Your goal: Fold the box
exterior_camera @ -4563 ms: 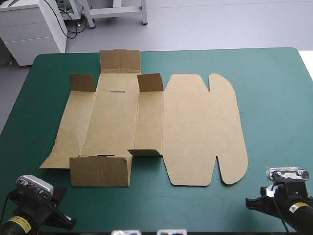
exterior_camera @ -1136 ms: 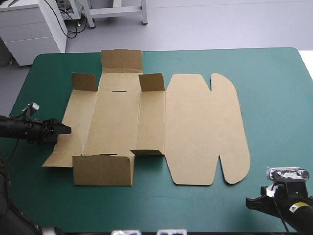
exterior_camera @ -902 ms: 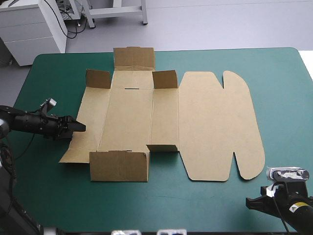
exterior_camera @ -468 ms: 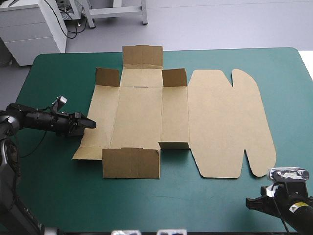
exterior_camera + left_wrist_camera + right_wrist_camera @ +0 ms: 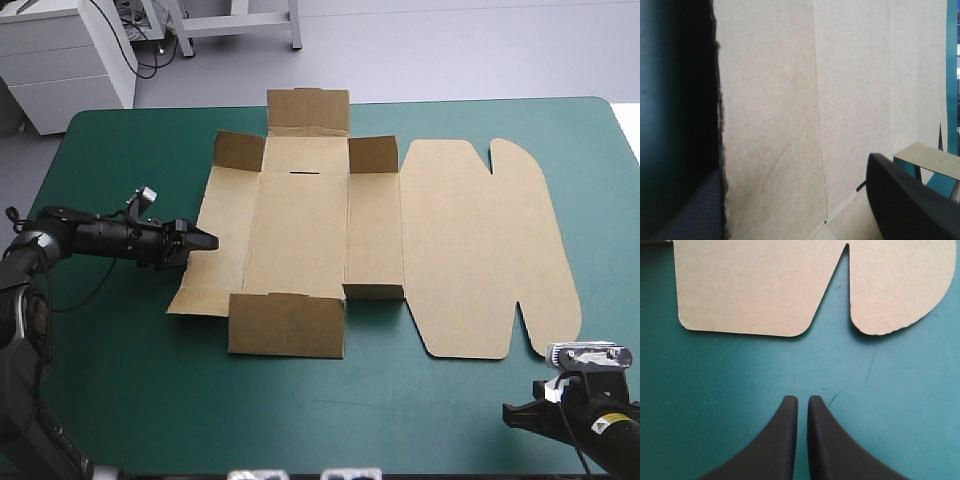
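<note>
The box lies opened out on the counter, with its lid flat and a few flaps standing. The left gripper, released with its fingers apart, meets the box's left edge low and level, probably to catch that side panel. The right gripper, clenched on nothing, sits apart from the lid's tab.

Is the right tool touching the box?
Apart. The right wrist view shows bare teal-green cover between the right tool and the box.
</note>
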You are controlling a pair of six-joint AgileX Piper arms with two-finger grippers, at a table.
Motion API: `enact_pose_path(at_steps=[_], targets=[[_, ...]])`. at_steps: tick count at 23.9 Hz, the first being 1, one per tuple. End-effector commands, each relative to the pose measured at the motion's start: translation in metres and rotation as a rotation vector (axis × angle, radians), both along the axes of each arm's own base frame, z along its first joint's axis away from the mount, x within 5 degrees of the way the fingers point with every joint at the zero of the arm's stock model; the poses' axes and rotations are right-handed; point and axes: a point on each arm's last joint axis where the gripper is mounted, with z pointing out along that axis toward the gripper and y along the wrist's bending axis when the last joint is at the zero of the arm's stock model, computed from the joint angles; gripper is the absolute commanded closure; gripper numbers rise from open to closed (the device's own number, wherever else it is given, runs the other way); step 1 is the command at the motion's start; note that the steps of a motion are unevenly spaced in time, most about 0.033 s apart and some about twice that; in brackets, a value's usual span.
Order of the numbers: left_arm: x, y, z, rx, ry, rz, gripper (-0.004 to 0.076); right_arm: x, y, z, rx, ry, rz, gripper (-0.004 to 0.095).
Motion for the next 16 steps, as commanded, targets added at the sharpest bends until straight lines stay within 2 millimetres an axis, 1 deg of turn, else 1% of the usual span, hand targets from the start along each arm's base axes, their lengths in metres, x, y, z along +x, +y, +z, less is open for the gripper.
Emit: enact_pose_path(at_steps=[1,3,5,7,10,12,16], targets=[[-0.003,-0.017,0.059,-0.100,-0.136,-0.063,0.0195,0.004,0.000,0.010,0.003,-0.063,-0.007,0.0842],[-0.003,-0.023,0.068,-0.089,-0.157,-0.076,0.0195,0.004,0.000,0.010,0.003,-0.063,-0.007,0.0842],[-0.004,-0.028,0.072,-0.089,-0.163,-0.091,0.0195,0.004,0.000,0.010,0.003,-0.063,-0.007,0.0842],[-0.004,-0.034,0.071,-0.087,-0.161,-0.110,0.0195,0.004,0.000,0.010,0.003,-0.063,-0.007,0.0842],[-0.004,-0.051,0.071,-0.093,-0.151,-0.152,0.0195,0.004,0.000,0.010,0.003,-0.063,-0.007,0.0842],[-0.004,-0.057,0.068,-0.087,-0.145,-0.178,0.0195,0.004,0.000,0.010,0.003,-0.063,-0.007,0.0842],[-0.003,-0.058,0.058,-0.058,-0.114,-0.198,0.0195,0.004,0.000,0.010,0.003,-0.063,-0.007,0.0842]])
